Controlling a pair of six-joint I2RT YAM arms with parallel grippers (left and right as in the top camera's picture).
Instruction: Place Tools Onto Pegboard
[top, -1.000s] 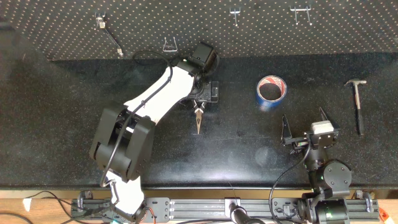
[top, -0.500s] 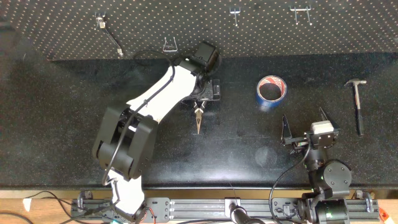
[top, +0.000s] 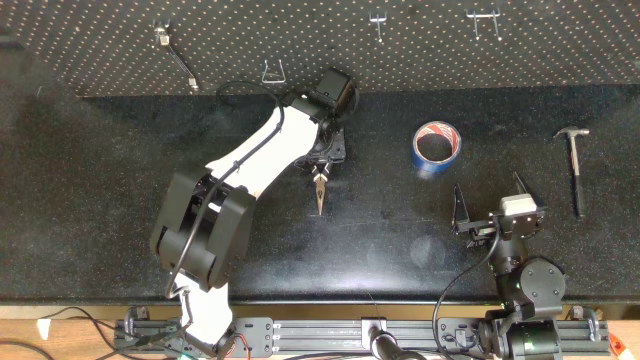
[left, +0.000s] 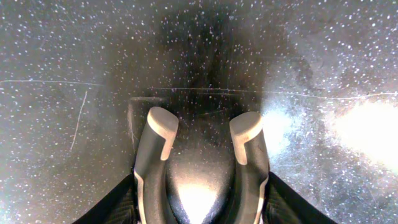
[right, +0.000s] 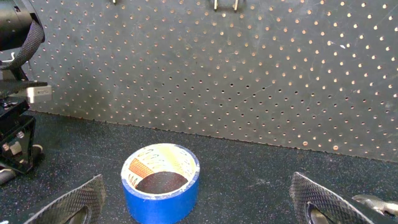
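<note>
Since a second ago the left arm has turned its wrist a little and slid a bit to the right. Nothing else has moved. The left gripper (top: 323, 163) is down low over the handles of the pliers (top: 319, 190), which lie flat on the table (top: 100, 180) near the middle of its back edge. From the left wrist view the left gripper (left: 204, 127) has its fingers (left: 161, 124) closed on the handles, and I can make out the pliers between them, so it looks like it has a hold.

The right gripper (top: 490, 200) waits near the front right corner, spread wide and holding nothing. A blue tape roll (right: 161, 182) sits near the back edge, right of the middle. A hammer (top: 574, 168) lies by the right edge.

I think this step is picking up the pliers. Next, the fingers need to lift and carry the pliers to a hook (top: 272, 72) on the pegboard (top: 420, 55).
</note>
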